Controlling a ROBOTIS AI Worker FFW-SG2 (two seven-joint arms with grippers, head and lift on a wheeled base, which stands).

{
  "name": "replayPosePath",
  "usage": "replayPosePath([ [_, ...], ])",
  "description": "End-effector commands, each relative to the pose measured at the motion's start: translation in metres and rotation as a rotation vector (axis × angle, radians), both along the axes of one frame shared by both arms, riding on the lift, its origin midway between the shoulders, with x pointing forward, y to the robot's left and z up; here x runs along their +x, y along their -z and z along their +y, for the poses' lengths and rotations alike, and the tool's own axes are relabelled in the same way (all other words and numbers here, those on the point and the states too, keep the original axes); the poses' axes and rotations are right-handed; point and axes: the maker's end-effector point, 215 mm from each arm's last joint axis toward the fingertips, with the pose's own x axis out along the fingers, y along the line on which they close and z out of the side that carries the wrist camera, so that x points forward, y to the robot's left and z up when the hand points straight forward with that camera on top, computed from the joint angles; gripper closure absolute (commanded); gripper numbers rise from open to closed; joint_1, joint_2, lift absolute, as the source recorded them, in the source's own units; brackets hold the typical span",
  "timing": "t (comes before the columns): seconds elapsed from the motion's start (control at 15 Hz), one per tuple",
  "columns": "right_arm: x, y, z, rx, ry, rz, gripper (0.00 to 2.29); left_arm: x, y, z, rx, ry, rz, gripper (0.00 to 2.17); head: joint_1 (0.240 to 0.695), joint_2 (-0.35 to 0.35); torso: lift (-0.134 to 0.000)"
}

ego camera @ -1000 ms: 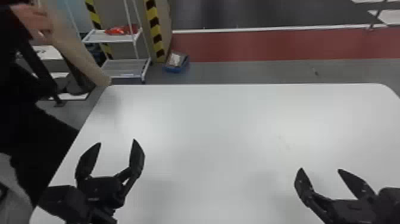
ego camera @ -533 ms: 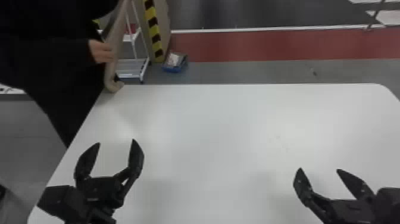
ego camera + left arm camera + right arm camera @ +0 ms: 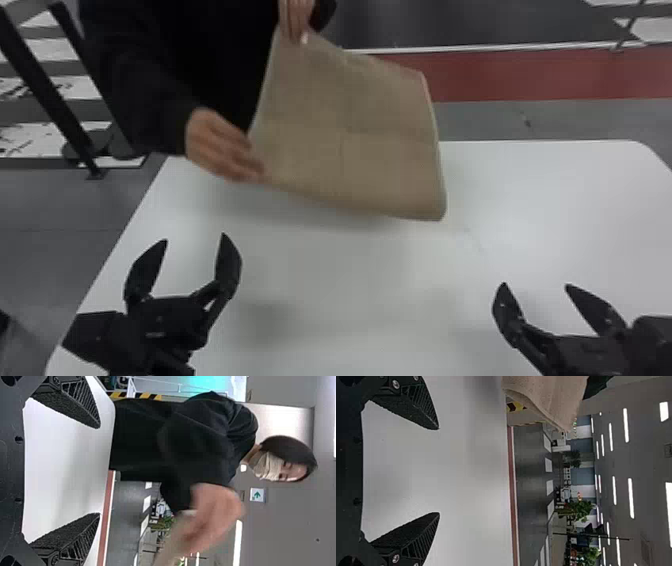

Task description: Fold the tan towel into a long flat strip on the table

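Note:
A person's two hands hold the tan towel (image 3: 350,130) by its left side, spread out and tilted above the far half of the white table (image 3: 550,200). My left gripper (image 3: 195,240) stands open over the table's near left, clear of the towel; its fingers frame bare tabletop in the left wrist view, where the gripper (image 3: 99,471) shows too. At the near right, my right gripper (image 3: 535,285) is also open and holds nothing. In the right wrist view a corner of the towel (image 3: 550,395) hangs beyond the gripper (image 3: 439,471).
The person's dark sleeves (image 3: 145,90) reach over the table's far left edge. Behind the table lie a grey floor and a red strip (image 3: 525,75). A black metal frame (image 3: 45,90) stands on the floor at the far left.
The person has come round to the table's far side, bringing the towel rightward over the tabletop and spreading it between both hands. Both my grippers have stayed where they were.

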Motion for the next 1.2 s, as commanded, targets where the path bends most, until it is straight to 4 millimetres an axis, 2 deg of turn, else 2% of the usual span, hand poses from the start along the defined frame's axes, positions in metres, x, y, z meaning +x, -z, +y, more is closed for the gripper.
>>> replayPosePath([
  [0.0,-0.0004,0.0004,0.0000,0.000,0.000,0.001,0.11,-0.0005,0.0012,0.0000,0.000,0.000,0.002,0.09,0.695,0.087,-0.123],
  [1.13,-0.0012,0.0007,-0.0008,0.001,0.002,0.001,0.11,-0.0005,0.0013,-0.0008,-0.001,0.001,0.003,0.09,0.695,0.085,-0.123],
])
